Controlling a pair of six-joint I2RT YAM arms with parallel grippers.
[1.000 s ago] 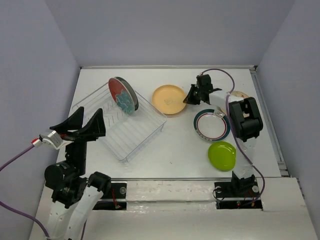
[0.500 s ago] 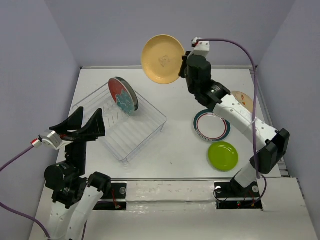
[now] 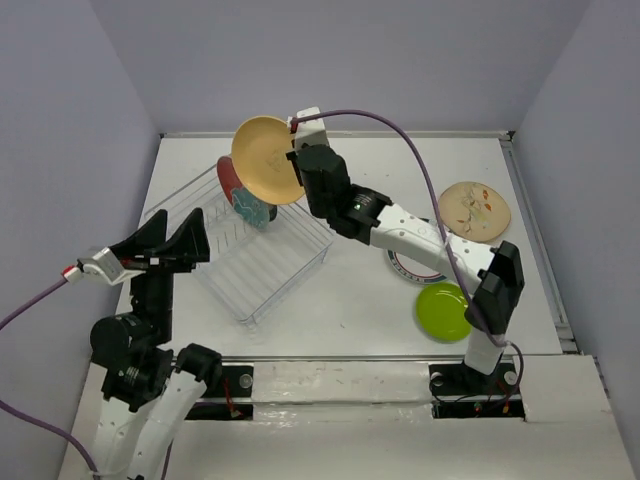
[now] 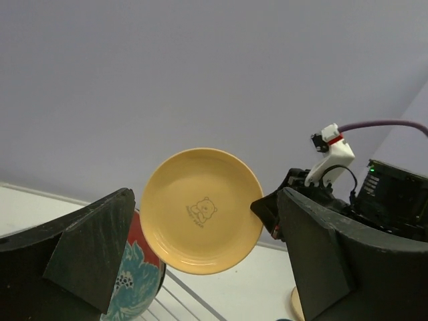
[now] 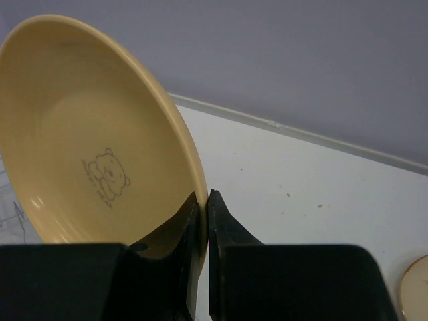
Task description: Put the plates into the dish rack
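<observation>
The right gripper (image 5: pixel 202 200) pinches the rim of the round orange-yellow plate (image 3: pixel 262 160) (bear print at centre), upright above the far corner of the clear wire dish rack (image 3: pixel 255 272); the left gripper (image 3: pixel 172 236) gapes wide beside that rack.

The right arm stretches high and leftward, its gripper (image 5: pixel 202 200) pinched onto the yellow plate (image 5: pixel 87 134) rim. The left arm is raised, its gripper (image 3: pixel 172 240) spread wide.

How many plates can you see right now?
5: orange-yellow plate in the right gripper, red plate upright in the dish rack, beige plate, lime plate and teal-rimmed plate on the table; the arm may hide another.
</observation>
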